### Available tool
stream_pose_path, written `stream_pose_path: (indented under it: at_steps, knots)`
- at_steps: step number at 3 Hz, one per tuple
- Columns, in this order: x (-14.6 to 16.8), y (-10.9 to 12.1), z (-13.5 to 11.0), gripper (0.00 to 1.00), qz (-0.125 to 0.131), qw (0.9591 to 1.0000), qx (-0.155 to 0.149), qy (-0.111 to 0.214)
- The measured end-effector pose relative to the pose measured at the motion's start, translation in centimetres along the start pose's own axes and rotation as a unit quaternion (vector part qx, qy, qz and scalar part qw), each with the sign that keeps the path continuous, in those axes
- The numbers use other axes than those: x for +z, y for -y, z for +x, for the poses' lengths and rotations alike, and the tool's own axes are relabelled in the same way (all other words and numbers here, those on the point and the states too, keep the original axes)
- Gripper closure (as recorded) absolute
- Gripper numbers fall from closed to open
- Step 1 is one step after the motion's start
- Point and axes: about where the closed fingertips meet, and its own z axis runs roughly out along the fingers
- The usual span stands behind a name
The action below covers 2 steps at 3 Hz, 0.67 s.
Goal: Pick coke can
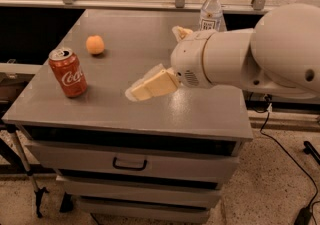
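Observation:
The red coke can (68,73) stands upright near the front left corner of the grey table top (200,114), white script facing me, silver top with pull tab showing. My gripper (153,69) hangs over the middle of the table, to the right of the can and well apart from it. Its cream fingers (150,85) point left toward the can. The jaws stand apart and hold nothing. The big white arm fills the right side of the view.
A small orange fruit (95,45) lies behind the can. A clear water bottle (211,11) with a white cap stands at the back right, partly behind my arm. Drawers with a handle (130,164) sit under the top. A cable (285,159) runs across the floor at right.

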Motion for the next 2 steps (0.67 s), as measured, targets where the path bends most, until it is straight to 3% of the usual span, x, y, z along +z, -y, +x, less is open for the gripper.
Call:
stream_pose_path:
  at_steps: [2]
  knots:
    - [3.7, -1.6, -3.2, 0.00, -0.020, 0.9992, -0.015, 0.031]
